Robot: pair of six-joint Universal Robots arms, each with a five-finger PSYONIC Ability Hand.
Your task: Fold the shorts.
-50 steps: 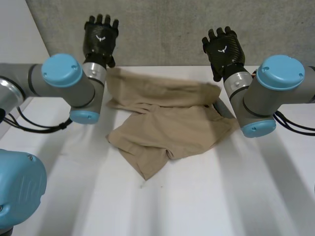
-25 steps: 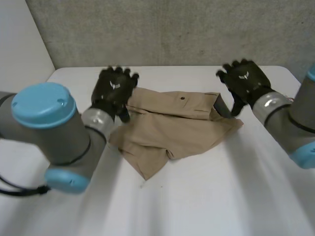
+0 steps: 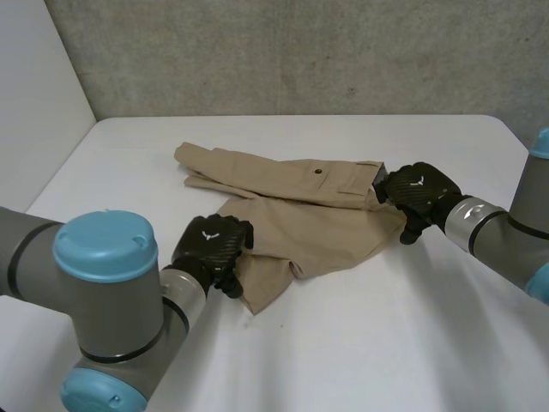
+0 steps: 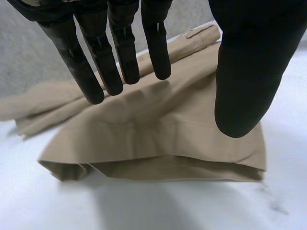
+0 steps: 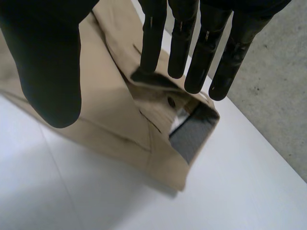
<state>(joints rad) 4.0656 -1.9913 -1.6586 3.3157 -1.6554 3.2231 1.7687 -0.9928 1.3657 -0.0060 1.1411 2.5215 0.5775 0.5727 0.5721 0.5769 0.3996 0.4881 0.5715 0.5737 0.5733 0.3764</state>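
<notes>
Shorts: the tan shorts [image 3: 300,206] lie part-folded mid-worktop [image 3: 386,335], waistband toward 3 o'clock.
Left robot hand [image 3: 213,249]: open, fingers straight, over the leg hem at the shorts' 7 o'clock.
Right robot hand [image 3: 419,193]: open, at the waistband end, 3 o'clock.
Risk: a pinch catching only the top layer would drag the fold apart.
Room: bare worktop from 4 to 8 o'clock; the far edge is near at 12.

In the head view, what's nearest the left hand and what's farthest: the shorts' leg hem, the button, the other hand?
1. Leg hem, right at the left hand.
2. Button, farther back and rightward.
3. Right hand, farthest, on the robot's right.
</notes>
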